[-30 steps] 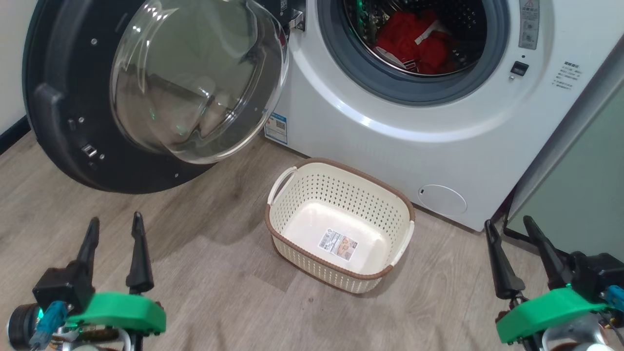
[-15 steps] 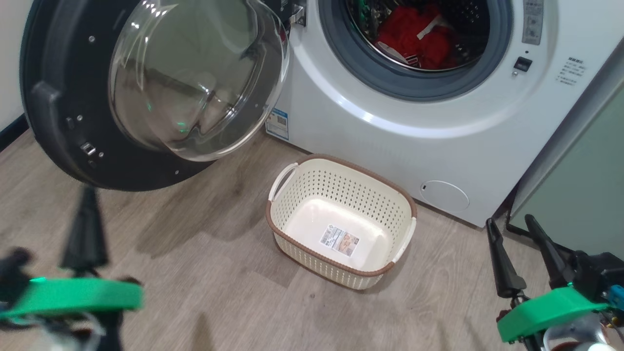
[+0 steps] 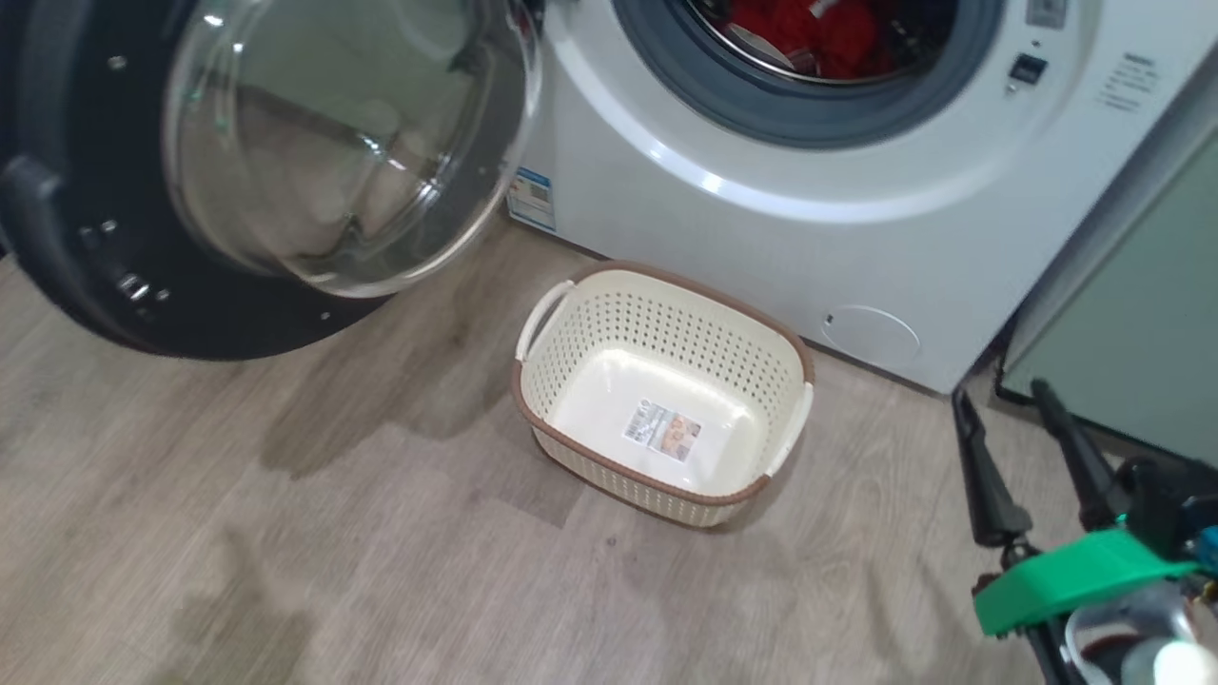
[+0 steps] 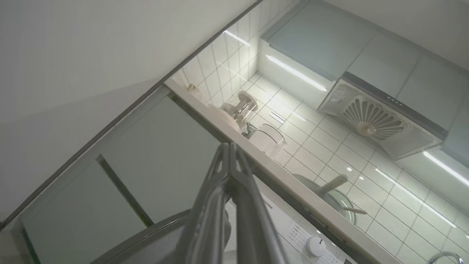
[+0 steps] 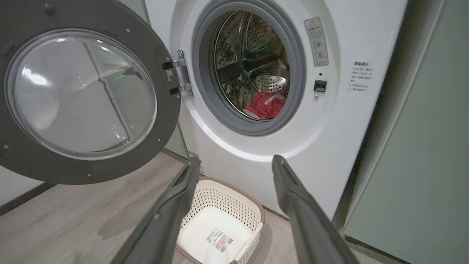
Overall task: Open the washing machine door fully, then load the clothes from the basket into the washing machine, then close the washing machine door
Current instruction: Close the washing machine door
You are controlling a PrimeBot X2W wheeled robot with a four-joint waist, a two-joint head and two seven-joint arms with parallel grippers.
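Note:
The washing machine door (image 3: 67,257) stands swung open at the left, its glass bowl (image 3: 333,143) bulging toward me. The white washing machine (image 3: 723,247) has red clothes (image 3: 809,29) lying in its steel drum; these clothes (image 5: 265,105) also appear in the right wrist view, as do the door (image 5: 165,110) and the basket (image 5: 234,205). On the floor before the machine, the cream basket (image 3: 628,323) holds nothing but its label sticker. My right gripper (image 3: 1001,395) hovers open at the lower right, beside the basket. My left gripper (image 4: 229,145) is shut on nothing and points up at a kitchen wall.
A pale green cabinet (image 3: 1142,314) flanks the washer on the right, with a dark strip at its base. Wooden floor (image 3: 285,533) spreads left of the basket. The left wrist view shows a countertop (image 4: 293,183) with pots, a range hood (image 4: 373,121) and the washer's knob (image 4: 315,246).
My left gripper closed, swung away left and left the head view. The head camera shifted, so the washer and basket sit higher in the picture. The right gripper stays open.

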